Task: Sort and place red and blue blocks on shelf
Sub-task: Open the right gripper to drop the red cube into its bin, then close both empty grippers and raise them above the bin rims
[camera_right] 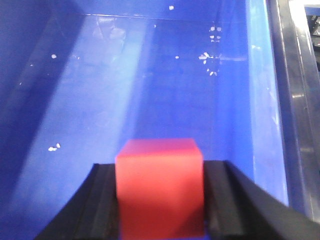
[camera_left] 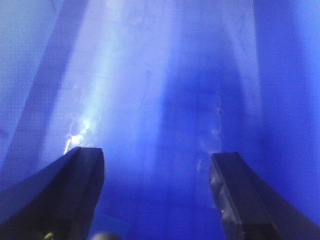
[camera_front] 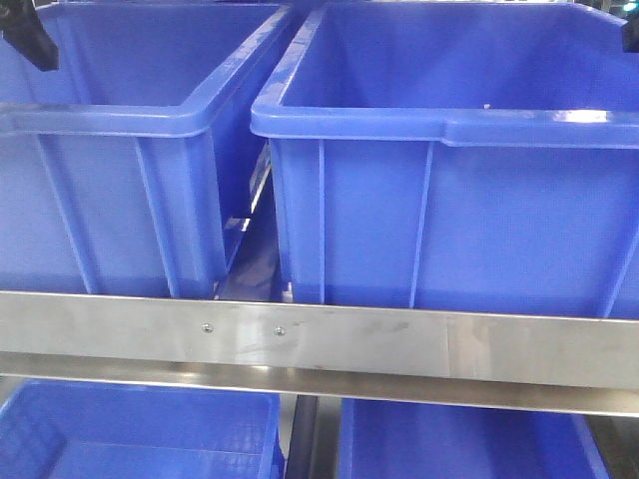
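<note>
Red block (camera_right: pixel 160 187): small matte cube, flat faces, rigid, looks light; clamped on left and right faces by right gripper (camera_right: pixel 161 202), above smooth glossy floor of right blue bin (camera_front: pixel 449 125). Flat sides suit pinch, slip risk low. Left gripper (camera_left: pixel 157 195) spread, empty, inside left blue bin (camera_front: pixel 100 115). Blue block not visible. Shelf rail (camera_front: pixel 319 339) brushed steel, screwed.

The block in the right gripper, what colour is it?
Red block, clearest in the right wrist view.
</note>
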Controlling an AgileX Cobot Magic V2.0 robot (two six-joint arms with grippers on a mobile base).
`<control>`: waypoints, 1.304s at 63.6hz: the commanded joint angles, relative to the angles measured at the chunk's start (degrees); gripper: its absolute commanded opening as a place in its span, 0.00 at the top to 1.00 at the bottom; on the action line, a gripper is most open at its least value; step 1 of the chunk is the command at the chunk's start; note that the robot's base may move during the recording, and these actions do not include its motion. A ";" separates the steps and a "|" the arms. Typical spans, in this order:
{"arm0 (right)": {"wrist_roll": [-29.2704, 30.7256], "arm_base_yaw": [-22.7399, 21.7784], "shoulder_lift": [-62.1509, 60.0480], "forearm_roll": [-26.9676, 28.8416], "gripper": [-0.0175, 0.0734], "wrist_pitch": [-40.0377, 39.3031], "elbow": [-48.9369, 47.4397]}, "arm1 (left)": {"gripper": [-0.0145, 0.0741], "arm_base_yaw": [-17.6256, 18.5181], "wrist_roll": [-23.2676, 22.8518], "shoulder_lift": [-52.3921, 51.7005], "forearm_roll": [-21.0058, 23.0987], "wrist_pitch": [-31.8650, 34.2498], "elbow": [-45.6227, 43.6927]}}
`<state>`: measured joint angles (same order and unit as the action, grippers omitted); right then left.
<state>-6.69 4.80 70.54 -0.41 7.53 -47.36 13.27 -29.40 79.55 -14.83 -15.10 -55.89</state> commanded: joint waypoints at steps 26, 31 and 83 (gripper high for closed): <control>0.43 -0.23 -1.34 -5.30 0.16 -5.19 -2.30 | 0.27 -0.10 0.06 -1.80 -0.20 3.51 -2.18; 0.43 -0.23 -1.34 -5.27 0.17 -5.19 -2.30 | 0.27 -0.10 0.06 -1.80 -0.20 3.51 -2.18; 0.43 -0.23 -1.34 -5.22 0.63 -5.21 -2.30 | 0.70 -0.10 0.06 -3.82 -0.20 0.03 -2.18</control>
<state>-6.69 4.80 70.54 -4.86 7.20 -47.36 13.27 -29.40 77.89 -14.83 -18.04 -55.89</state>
